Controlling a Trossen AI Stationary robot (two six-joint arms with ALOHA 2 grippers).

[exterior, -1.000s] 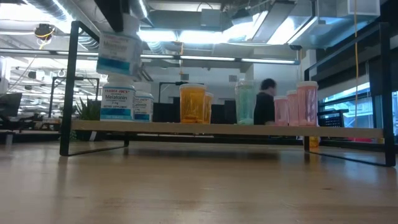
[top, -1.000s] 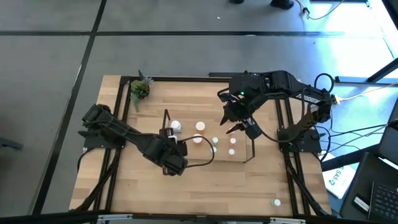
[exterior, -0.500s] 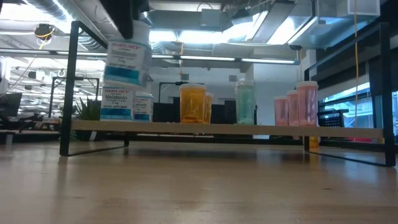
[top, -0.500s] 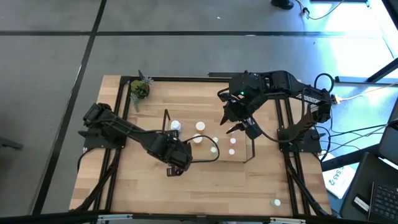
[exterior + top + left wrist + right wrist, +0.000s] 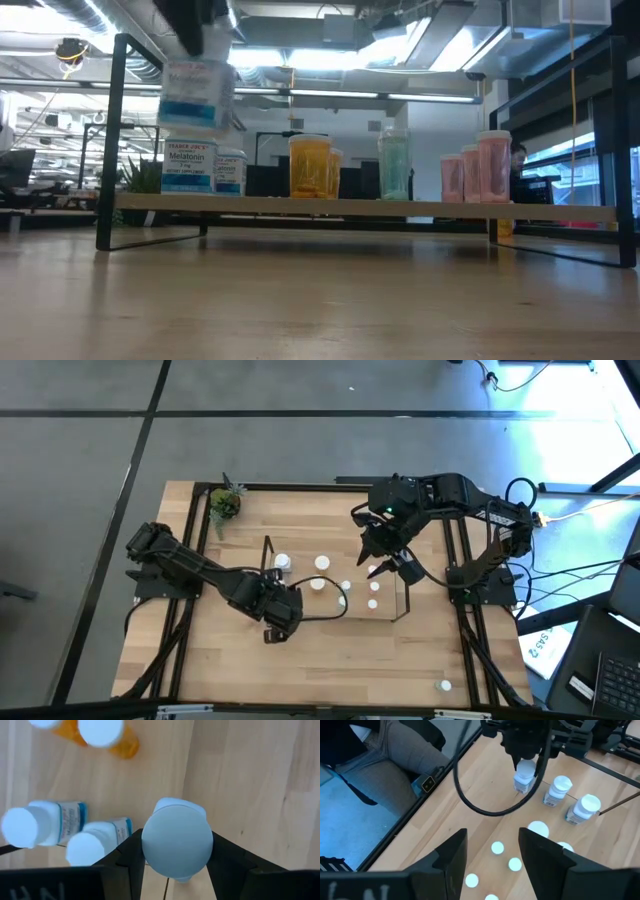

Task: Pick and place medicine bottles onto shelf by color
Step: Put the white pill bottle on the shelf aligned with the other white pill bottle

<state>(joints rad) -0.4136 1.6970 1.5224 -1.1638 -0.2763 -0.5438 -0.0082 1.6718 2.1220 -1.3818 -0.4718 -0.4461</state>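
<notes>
From above, near the worktop's middle, the left gripper (image 5: pixel 283 610) hangs by the shelf (image 5: pixel 266 565)'s left end; the right gripper (image 5: pixel 385 565) waits over its right end. At worktop level, a white bottle (image 5: pixel 197 92) hangs upright over two standing white ones (image 5: pixel 190 165), a placing step, I'd judge; next, lower it beside them. The left wrist shows jaws clamped on its sides, cap upward. The right wrist shows its jaws apart, empty.

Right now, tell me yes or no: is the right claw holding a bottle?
No. The right claw stands open and empty above the shelf; only the left claw grips a white bottle.
</notes>
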